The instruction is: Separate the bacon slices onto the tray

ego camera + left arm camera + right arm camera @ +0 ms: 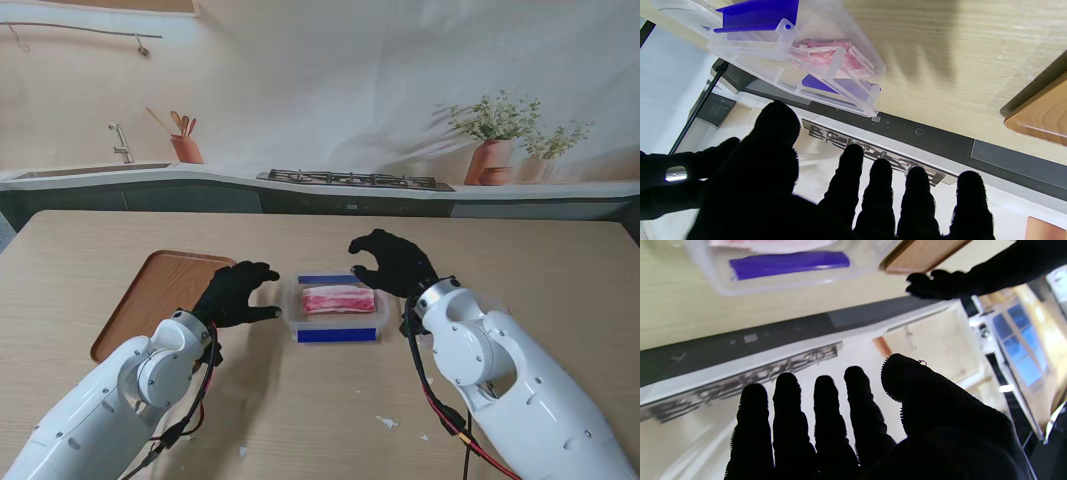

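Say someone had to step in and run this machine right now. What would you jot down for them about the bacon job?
Left hand: open, holds nothing, hovering just left of the clear container.
Right hand: open, holds nothing, at the container's far right corner.
Bacon slices: stacked together inside the container, which has blue clips on its near and far sides.
Wooden tray: on the table to the left, no bacon on it.
Done: nothing moved yet.
Left: lift out each slice and lay the slices apart on the tray.
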{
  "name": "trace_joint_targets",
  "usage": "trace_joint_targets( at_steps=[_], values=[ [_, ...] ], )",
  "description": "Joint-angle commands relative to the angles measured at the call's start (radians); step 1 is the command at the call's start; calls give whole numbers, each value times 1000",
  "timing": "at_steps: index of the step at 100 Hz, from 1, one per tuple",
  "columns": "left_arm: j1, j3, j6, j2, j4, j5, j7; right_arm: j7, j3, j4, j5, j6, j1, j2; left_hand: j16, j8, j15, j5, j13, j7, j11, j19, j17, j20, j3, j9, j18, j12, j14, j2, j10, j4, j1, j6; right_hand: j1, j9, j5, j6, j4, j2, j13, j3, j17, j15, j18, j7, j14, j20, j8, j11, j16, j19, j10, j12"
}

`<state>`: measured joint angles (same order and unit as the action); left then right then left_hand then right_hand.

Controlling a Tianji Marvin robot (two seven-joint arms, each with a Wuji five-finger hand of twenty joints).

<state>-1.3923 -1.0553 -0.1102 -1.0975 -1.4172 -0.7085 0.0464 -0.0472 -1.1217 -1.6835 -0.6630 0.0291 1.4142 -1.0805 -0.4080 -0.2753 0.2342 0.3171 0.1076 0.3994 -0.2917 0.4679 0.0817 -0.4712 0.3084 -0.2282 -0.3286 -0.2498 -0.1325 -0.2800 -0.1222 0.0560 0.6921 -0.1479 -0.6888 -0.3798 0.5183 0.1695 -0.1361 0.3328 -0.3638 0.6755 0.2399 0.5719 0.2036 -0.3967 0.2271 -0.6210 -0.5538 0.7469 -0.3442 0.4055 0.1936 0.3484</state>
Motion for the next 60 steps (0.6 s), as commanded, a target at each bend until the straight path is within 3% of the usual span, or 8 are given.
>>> trace_joint_targets(
  at_steps=[1,24,60],
  values=[
    [4,4,5,1,4,4,-22,-22,35,24,9,17,-31,-20,17,11,-29,-25,-32,-15,20,-23,3,-14,23,27,31,12,31,-15,31,-38,-32,13,-42,-5,12,13,48,-31,-11,22,11,10,11,2,17,15,6,1,-19,18,9,9],
    [25,35,3,2,22,14,-36,-57,180,137,61,98,-150,-29,16,13,-43,-34,-34,-17,33,-24,3,-12,33,29,34,20,36,-25,39,-35,-42,21,-58,-21,26,38,53,-96,-16,-38,7,-4,15,27,28,34,18,-22,-15,26,26,7],
    [56,78,18,6,46,2,-57,-63,281,231,161,172,-221,-52,14,15,-60,-40,-38,-18,47,-35,5,-6,49,30,38,28,42,-30,42,-34,-43,19,-73,-40,49,64,55,-148,-21,-80,-2,-10,20,47,39,43,24,-37,-12,31,45,3]
  ],
)
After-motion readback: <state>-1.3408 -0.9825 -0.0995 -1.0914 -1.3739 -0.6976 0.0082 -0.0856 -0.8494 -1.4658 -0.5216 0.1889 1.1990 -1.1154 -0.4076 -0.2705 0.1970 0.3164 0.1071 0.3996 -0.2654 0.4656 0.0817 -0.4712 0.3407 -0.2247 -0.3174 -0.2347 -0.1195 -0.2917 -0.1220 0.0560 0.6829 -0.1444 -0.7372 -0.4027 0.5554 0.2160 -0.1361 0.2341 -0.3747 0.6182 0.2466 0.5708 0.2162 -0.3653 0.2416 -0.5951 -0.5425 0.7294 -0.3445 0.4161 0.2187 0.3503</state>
